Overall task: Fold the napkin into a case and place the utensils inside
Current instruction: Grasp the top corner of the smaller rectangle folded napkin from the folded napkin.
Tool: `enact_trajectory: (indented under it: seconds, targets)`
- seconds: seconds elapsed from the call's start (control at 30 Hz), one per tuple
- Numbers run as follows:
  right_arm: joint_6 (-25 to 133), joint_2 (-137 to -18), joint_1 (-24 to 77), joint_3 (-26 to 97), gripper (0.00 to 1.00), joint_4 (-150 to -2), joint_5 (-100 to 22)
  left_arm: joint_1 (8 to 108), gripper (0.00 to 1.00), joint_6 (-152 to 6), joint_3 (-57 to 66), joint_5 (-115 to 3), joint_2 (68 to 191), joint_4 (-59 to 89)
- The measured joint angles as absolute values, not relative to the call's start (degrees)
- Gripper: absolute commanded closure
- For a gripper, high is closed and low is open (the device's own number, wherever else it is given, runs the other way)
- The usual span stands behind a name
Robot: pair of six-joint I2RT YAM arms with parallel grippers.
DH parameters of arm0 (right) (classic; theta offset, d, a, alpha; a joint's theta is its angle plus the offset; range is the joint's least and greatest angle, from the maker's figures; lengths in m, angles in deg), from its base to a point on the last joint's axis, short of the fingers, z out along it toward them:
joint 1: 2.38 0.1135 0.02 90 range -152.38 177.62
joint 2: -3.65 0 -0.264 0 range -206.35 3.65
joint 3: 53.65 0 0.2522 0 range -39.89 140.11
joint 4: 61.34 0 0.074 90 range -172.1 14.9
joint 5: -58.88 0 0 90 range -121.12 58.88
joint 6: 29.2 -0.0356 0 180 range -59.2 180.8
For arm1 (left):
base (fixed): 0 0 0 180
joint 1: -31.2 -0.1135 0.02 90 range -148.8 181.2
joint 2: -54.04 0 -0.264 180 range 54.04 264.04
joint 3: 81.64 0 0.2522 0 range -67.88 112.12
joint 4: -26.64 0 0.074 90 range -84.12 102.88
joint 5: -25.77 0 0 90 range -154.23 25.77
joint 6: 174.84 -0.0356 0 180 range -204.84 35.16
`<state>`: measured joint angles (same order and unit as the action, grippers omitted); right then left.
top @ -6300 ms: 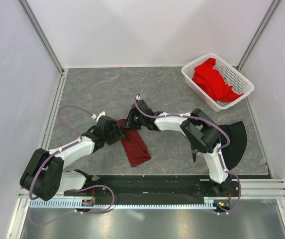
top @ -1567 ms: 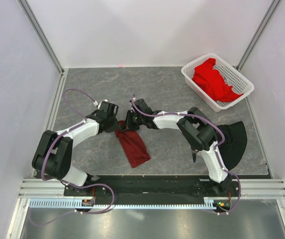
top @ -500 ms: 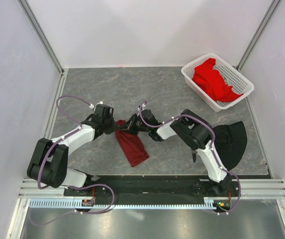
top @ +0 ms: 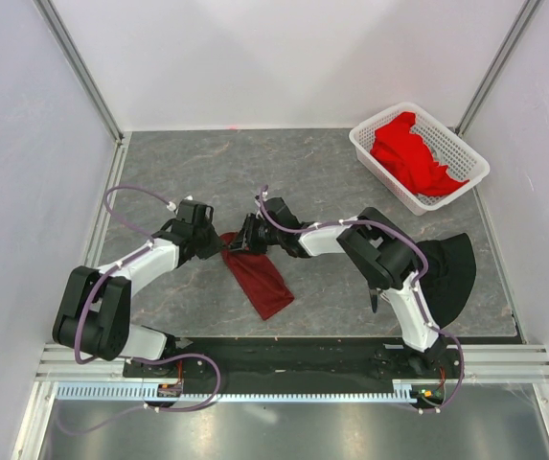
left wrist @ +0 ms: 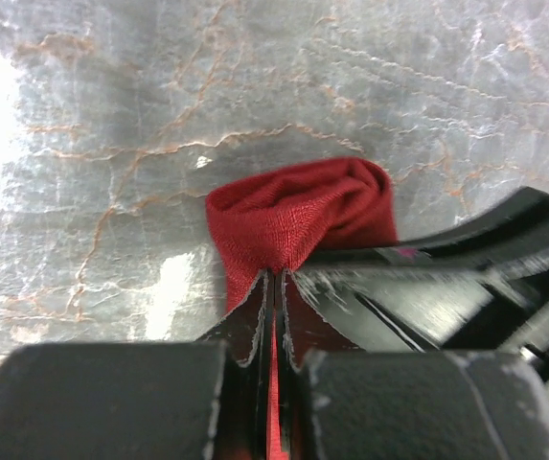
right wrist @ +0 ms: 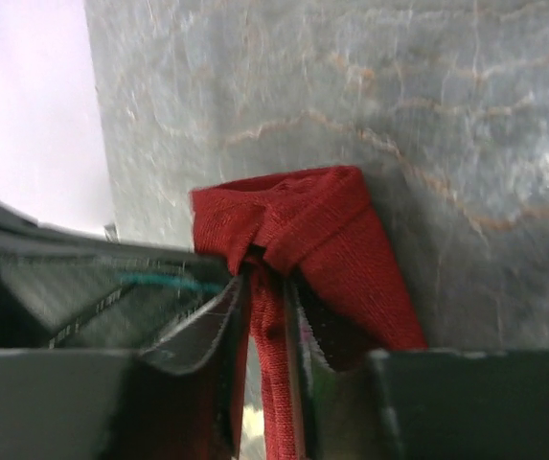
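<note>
While angled inward, left arm [top: 145, 264] and right arm [top: 327, 240], left jaw clamped on napkin [top: 264, 283], right jaw slightly open around it.

Seen from above, the 11 o'clock end of the napkin [top: 263, 280] is covered by the left gripper [top: 222, 246] and the right gripper [top: 240, 246], which meet over it. At 3 o'clock a black cloth [top: 451, 273] lies partly behind the right arm [top: 413, 307]. In the left wrist view, the right gripper's body at 4 o'clock is a blur. In the right wrist view, the napkin runs off the bottom edge between the fingers [right wrist: 202, 321]. Whether they pinch it is unclear.
</note>
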<state>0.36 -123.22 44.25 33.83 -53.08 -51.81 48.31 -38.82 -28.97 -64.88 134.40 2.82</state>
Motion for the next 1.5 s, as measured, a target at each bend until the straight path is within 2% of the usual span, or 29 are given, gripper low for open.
enact_trajectory:
  seconds: [0.27, 0.37, 0.47, 0.5, 0.6, 1.2, 1.33, 1.37, 1.5]
  targets:
    - [5.4, -118.9, 43.2, 31.5, 0.64, -58.2, -53.6, 47.9, 0.98, -38.8, -29.0, -62.5, 135.1, 2.2]
    - [5.9, -118.5, 42.7, 30.7, 0.67, -58.5, -54.3, 47.9, 0.98, -38.8, -29.0, -61.9, 135.0, 2.3]
    - [6.4, -118.4, 42.4, 30.6, 0.77, -58.6, -55.0, 47.9, 0.98, -38.8, -29.3, -61.1, 135.0, 2.3]
    - [6.5, -118.4, 42.4, 30.6, 0.86, -58.7, -55.1, 47.9, 0.98, -38.8, -29.5, -61.0, 135.0, 2.3]
    - [6.8, -118.4, 42.4, 30.6, 1.00, -58.8, -55.5, 47.9, 0.98, -38.8, -29.9, -60.6, 134.8, 2.2]
    - [3.2, -125.5, 43.5, 36.7, 1.00, -56.3, -59.2, 46.8, 0.98, -36.2, -33.7, -57.2, 132.9, 5.2]
    - [2.5, -126.5, 42.9, 37.0, 0.93, -53.8, -59.3, 46.2, 0.98, -36.1, -33.4, -57.8, 134.0, 7.2]
    - [2.8, -126.2, 42.9, 36.9, 0.88, -54.0, -59.0, 46.2, 0.98, -36.1, -33.4, -57.7, 134.0, 7.4]
    - [6.5, -123.3, 42.9, 36.6, 0.84, -59.8, -56.9, 46.8, 0.98, -36.1, -33.4, -57.1, 134.0, 7.4]
